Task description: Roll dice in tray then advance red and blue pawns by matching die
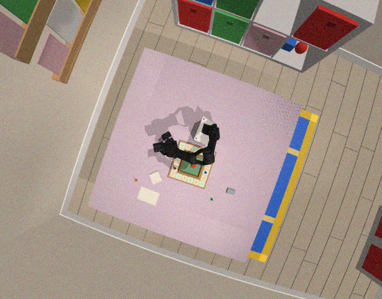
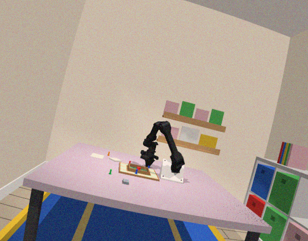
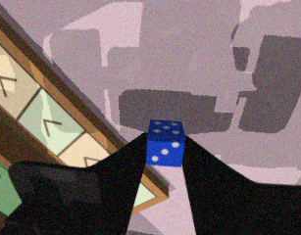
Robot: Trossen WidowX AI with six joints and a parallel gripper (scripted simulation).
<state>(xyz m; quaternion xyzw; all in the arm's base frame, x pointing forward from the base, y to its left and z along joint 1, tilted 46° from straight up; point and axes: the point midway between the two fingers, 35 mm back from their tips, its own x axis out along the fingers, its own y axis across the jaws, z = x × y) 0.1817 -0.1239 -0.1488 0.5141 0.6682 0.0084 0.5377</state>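
My gripper point(image 3: 165, 139) point(image 2: 149, 165) is shut on the blue die point(image 3: 164, 153) point(image 2: 148, 166), low beside the board point(image 3: 51, 121) point(image 1: 201, 184) point(image 2: 154, 176), outside its edge. A three-pip face points toward the wrist camera. In the top view the arm hides this die. The red die point(image 1: 193, 166) point(image 2: 138, 168) lies in the green-floored tray point(image 1: 186, 169) at the board's middle; its pips are too small to read. The red pawn point(image 1: 175, 167) point(image 2: 129, 161) and the blue pawn point(image 1: 205, 172) point(image 2: 136, 171) stand on opposite sides of the board's arrow track.
A green pawn point(image 1: 211, 199) point(image 2: 110, 171) and a grey block point(image 1: 230, 190) point(image 2: 125, 181) are off the board. An orange pawn point(image 1: 135, 180) point(image 2: 109, 153) stands near two cream cards point(image 1: 148, 195) point(image 1: 155, 177). The arm's white base plate point(image 2: 172, 176) stands beside the board.
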